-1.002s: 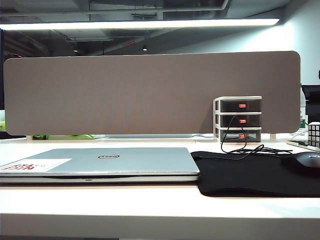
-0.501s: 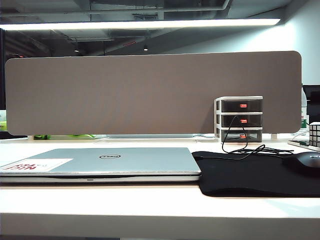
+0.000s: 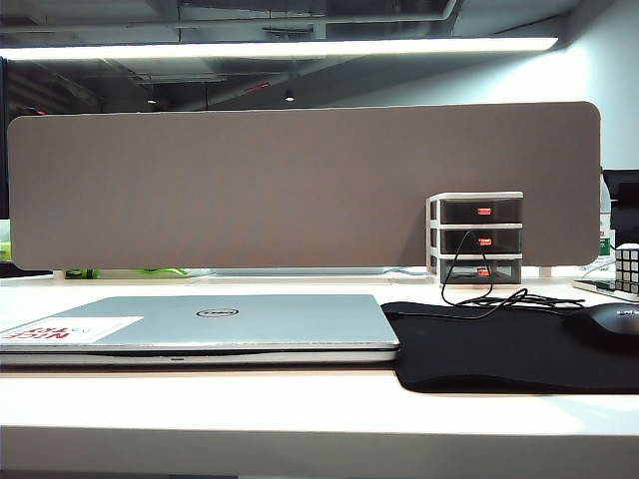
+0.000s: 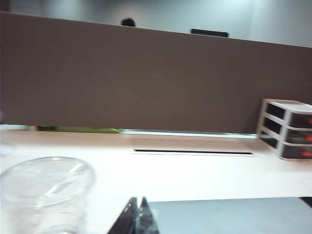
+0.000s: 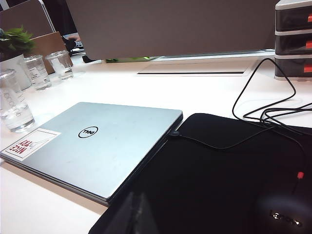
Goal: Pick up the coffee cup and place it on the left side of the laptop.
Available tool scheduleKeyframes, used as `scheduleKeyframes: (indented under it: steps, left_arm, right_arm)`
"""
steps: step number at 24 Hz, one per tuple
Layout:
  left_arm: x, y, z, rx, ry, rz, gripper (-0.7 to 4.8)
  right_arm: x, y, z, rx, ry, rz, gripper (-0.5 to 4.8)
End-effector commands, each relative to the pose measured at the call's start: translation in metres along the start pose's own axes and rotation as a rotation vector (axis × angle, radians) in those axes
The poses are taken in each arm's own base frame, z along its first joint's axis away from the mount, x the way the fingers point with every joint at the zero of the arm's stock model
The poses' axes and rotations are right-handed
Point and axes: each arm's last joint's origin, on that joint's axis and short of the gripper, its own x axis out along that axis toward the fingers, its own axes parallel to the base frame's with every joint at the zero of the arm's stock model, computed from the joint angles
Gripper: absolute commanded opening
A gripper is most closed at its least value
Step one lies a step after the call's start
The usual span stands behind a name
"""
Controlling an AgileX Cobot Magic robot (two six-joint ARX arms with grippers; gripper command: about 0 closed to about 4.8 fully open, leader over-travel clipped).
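The coffee cup (image 4: 46, 192) is already being seen standing on the table (image 4: 195, 170) at the left side of the laptop (image 4: 234, 214), so the placing is being judged done and only a clean retreat is being called for: the left gripper (image 4: 138, 217) is best being drawn away from the cup without brushing its open rim. Its fingertips are being pressed together on nothing, with the cup just beside them and apart. The right gripper (image 5: 134, 214) is being held low over the mouse pad (image 5: 219, 180), its jaws shut on nothing.
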Motion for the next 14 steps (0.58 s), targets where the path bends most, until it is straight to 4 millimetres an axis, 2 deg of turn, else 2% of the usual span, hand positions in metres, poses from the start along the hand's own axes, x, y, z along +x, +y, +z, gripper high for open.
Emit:
scheduleKeyframes:
  steps: [1,5,14]
  left_arm:
    - [-0.006,-0.001,-0.004,0.001,0.046,0.084,-0.06]
    - [-0.018,-0.005,-0.01,0.019,0.092,0.14,-0.06]
    - [-0.017,-0.008,-0.019,0.028,0.175,0.176,-0.06]
  right_arm:
    - [0.0,0.0,0.0,-0.008,-0.011,0.0,-0.01]
    - [0.0,-0.001,0.0,-0.01,-0.013,-0.009,-0.01]
    - [0.0,-0.007,0.0,-0.093,-0.034,-0.216,-0.01]
